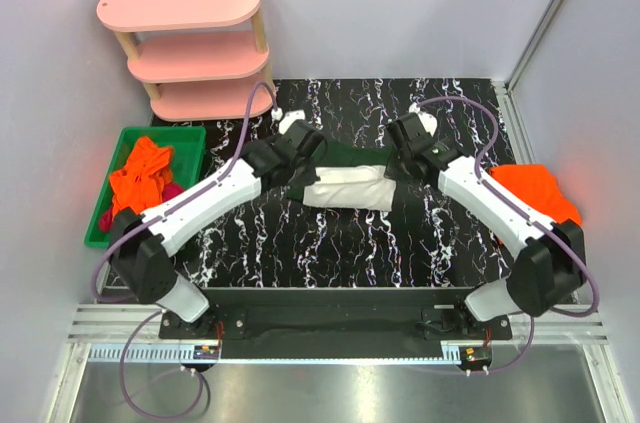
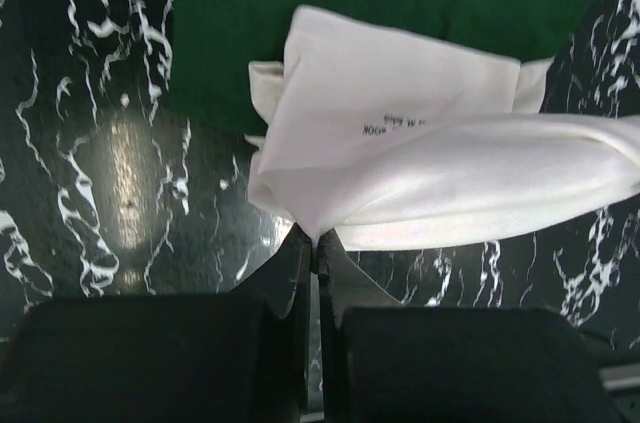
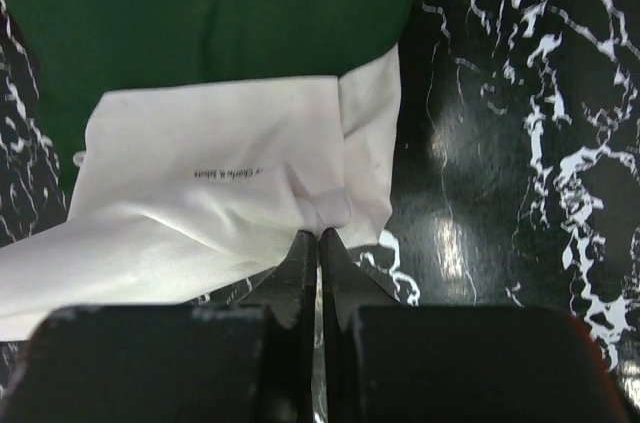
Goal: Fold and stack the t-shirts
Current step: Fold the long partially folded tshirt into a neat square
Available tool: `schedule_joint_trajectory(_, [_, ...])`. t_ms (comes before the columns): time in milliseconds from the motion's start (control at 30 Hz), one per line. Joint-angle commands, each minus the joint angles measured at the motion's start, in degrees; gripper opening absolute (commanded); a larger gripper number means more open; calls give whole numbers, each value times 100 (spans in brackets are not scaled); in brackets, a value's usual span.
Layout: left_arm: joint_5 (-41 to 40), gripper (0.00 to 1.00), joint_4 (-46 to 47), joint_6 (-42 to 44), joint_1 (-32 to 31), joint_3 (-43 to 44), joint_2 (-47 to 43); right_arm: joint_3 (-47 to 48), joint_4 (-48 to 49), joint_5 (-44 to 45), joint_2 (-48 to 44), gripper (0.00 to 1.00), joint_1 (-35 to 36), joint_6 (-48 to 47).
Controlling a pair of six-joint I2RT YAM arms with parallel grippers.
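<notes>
A: Overhead, item one?
B: One white t-shirt (image 1: 347, 189), folded, held over a green t-shirt mid-worktop (image 1: 330, 253) between both arms.
A: Left wrist?
B: Its white edge sits pinched at the tips of the clenched left fingers (image 2: 303, 251).
A: Right wrist?
B: Opposite edge, pinched likewise by the clenched right fingers (image 3: 305, 248).

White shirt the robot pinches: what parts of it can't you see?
- The lettering on the white t-shirt: too small to read, both wrist views.
- Cloth inside the shut left gripper and right gripper: hidden between their fingers.
- The orange t-shirt: partly behind the right arm, top view.
</notes>
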Motion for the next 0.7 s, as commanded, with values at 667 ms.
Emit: schedule_joint_trajectory(667, [525,0,17,575,1629,3181,3123,2525,572,618,3025,0,-1277,-724])
